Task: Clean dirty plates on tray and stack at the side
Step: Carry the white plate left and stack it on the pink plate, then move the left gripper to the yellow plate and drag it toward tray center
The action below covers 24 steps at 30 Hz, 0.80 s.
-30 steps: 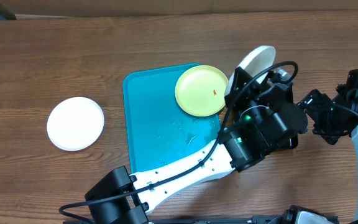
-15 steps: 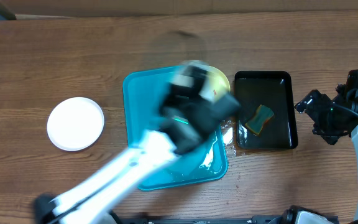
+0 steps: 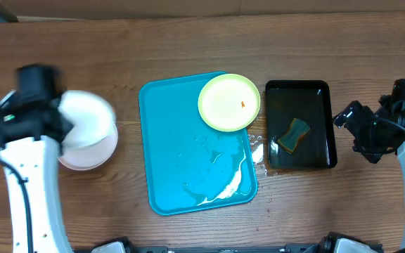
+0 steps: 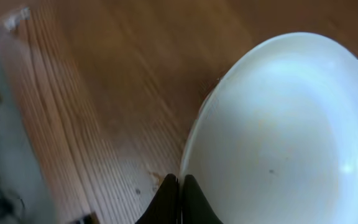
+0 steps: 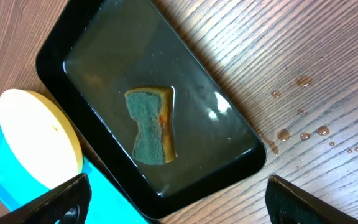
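Observation:
My left gripper (image 3: 56,118) is shut on the rim of a white plate (image 3: 86,118) and holds it tilted, low over a second white plate (image 3: 83,160) that lies on the table at the left. The left wrist view shows the held plate (image 4: 284,130) with my left gripper (image 4: 181,182) pinching its edge. A lime-green plate (image 3: 229,102) with an orange speck rests on the far right corner of the wet turquoise tray (image 3: 181,169). At the right, apart from everything, my right gripper (image 3: 344,117) hangs open. In its wrist view my right gripper (image 5: 179,200) is empty, with the green plate (image 5: 36,137) at the left.
A black tray (image 3: 323,91) of water with a green-yellow sponge (image 3: 295,133) stands right of the turquoise tray; the right wrist view shows this black tray (image 5: 98,37) and sponge (image 5: 151,124). Water drops (image 3: 259,151) lie on the wood between the trays.
My left arm has swung from above the black tray, across the turquoise tray, to the far left with the white plate. The right arm has not moved.

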Motion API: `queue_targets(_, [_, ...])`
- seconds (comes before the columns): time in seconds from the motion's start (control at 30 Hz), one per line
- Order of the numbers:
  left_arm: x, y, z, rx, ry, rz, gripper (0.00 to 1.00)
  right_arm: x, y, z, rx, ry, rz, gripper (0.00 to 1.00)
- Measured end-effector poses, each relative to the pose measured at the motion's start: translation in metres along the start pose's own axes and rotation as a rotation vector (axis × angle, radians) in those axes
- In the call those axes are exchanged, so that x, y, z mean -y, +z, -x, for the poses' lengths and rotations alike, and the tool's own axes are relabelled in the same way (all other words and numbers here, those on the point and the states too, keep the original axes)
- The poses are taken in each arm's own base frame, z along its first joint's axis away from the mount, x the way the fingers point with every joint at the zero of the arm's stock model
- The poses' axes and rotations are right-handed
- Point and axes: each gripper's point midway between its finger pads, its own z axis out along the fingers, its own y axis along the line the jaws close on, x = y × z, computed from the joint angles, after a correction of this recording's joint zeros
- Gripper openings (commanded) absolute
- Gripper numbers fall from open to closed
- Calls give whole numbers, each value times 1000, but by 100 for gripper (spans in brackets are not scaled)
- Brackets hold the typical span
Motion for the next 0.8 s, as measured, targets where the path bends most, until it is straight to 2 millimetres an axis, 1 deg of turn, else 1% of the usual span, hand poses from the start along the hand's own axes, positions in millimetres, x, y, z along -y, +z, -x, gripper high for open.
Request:
queue_targets(0.07, [-16,32,-2,-51,-78,12,4,0,0,0,-1,0,0,91])
queue_targets(0.13, [-26,62,-11,-109,-135,2,4,0,0,0,1,0,1,91])
queue_targets(0.23, [-34,98,-27,-177,-184,-39,4,0,0,0,0,0,3,91])
queue_targets(0.33, [-30,118,-38,-209,-184,-84,4,0,0,0,0,0,3,91])
queue_targets(0.4, [-21,123,-40,-211,-155,-138,10,-1,0,0,0,0,3,91])
queue_targets(0.47, [-9,122,-38,-214,-120,-209,38,0,0,0,0,0,3,91])
queue_targets(0.53, [0,119,-40,-226,-86,-266,48,0,0,0,0,0,3,91])
queue_targets(0.6, [6,115,-46,-257,-69,-306,53,-1,0,0,0,0,4,91])
queue_targets(0.67, [8,108,-51,-295,-53,-330,54,-1,0,0,0,-1,4,91])
queue_targets(0.73, [10,100,-47,-303,-52,-345,54,-1,0,0,0,0,3,91])
queue_targets(0.8, [17,90,-37,-288,-43,-383,54,-1,0,0,0,0,4,91])
